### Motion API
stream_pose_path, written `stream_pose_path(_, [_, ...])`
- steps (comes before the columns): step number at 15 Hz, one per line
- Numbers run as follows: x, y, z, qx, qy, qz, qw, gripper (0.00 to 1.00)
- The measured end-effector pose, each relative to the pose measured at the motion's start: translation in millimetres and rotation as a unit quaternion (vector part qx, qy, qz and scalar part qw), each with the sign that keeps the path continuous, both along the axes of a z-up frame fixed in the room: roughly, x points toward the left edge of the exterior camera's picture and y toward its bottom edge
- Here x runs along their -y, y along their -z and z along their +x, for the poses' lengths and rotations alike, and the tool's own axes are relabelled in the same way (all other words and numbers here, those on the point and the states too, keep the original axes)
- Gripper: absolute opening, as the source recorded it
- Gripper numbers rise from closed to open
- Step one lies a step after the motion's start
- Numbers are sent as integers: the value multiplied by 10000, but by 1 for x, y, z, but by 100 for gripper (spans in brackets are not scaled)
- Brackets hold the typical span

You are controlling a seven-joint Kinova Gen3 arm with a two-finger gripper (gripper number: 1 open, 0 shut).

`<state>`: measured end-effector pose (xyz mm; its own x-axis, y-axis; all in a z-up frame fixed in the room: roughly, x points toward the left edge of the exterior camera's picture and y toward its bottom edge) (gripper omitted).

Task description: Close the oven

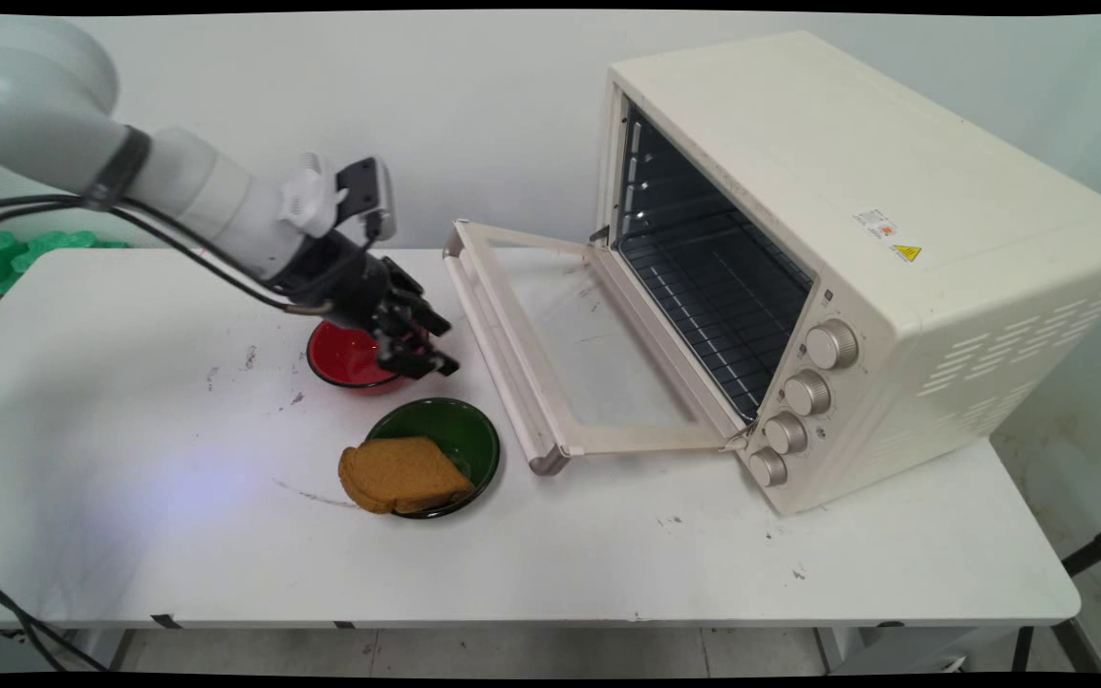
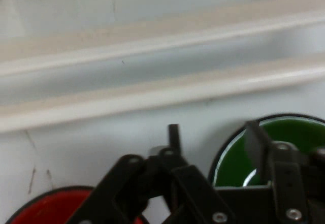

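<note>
My black gripper (image 1: 439, 346) hangs just above the right rim of a red bowl (image 1: 343, 359), pointing toward the oven door. Its fingers stand open with nothing between them. In the hand view the gripper (image 2: 213, 138) shows one fingertip (image 2: 174, 131) upright in the middle, the red bowl (image 2: 45, 209) at the bottom left and a green bowl (image 2: 299, 135) at the right. In the main view the green bowl (image 1: 465, 432) sits in front of the red one, with a slice of brown toast (image 1: 402, 475) leaning over its left rim.
A cream toaster oven (image 1: 856, 229) stands at the right with its glass door (image 1: 560, 354) folded down flat on the table and its wire rack (image 1: 718, 306) bare. The door's handle bar (image 2: 152, 46) crosses the hand view. Green blocks (image 1: 6, 253) lie at the far left.
</note>
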<state>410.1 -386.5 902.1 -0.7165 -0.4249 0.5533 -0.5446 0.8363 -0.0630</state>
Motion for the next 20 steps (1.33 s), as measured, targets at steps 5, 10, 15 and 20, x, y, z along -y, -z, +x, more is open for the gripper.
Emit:
stream_pose_path(5, [17, 17, -13, 74, -324, 162, 9993, 0])
stream_pose_path(10, [29, 28, -21, 127, -524, 290, 9981, 0])
stream_pose_path(15, [40, 32, -33, -212, -666, 254, 9972, 0])
stream_pose_path(20, [49, 19, -45, -914, -669, -24, 9936, 0])
